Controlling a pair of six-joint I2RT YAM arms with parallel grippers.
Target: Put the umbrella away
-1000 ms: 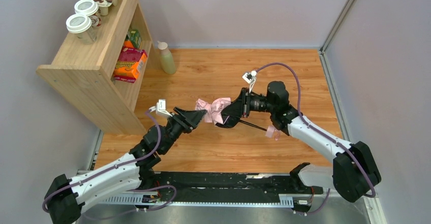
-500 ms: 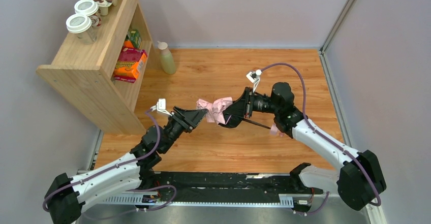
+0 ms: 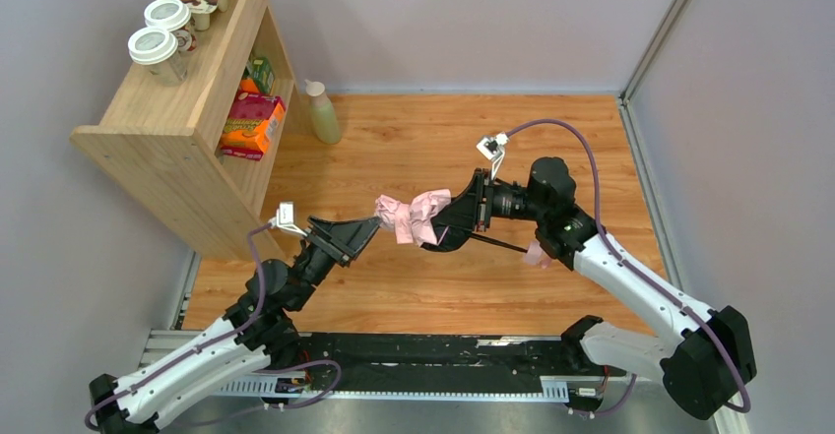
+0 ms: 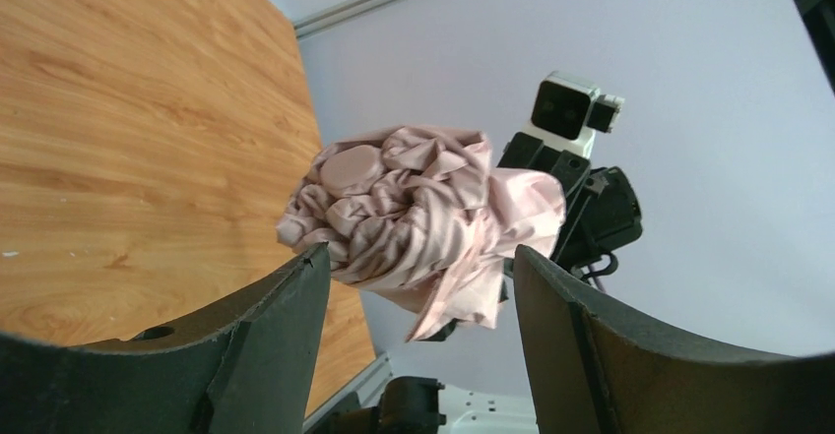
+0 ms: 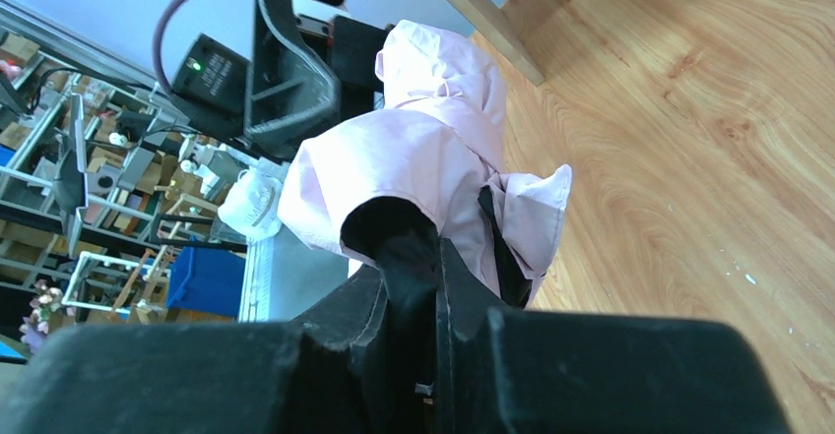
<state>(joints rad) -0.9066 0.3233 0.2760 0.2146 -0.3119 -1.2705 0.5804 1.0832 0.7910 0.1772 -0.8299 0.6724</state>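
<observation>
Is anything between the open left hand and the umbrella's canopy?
Nothing visible. The left hand stands open just short of the umbrella, with the bunched canopy straight ahead of it. The right hand grips the umbrella from the far side.

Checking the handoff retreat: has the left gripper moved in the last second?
Yes. In the top view the left gripper has backed off leftward, toward the wooden shelf and away from the umbrella.

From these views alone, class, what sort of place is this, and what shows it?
Likely a robotics lab test cell: two arms bolted at a wooden table, grey partition walls around it, a shelf of grocery props.
</observation>
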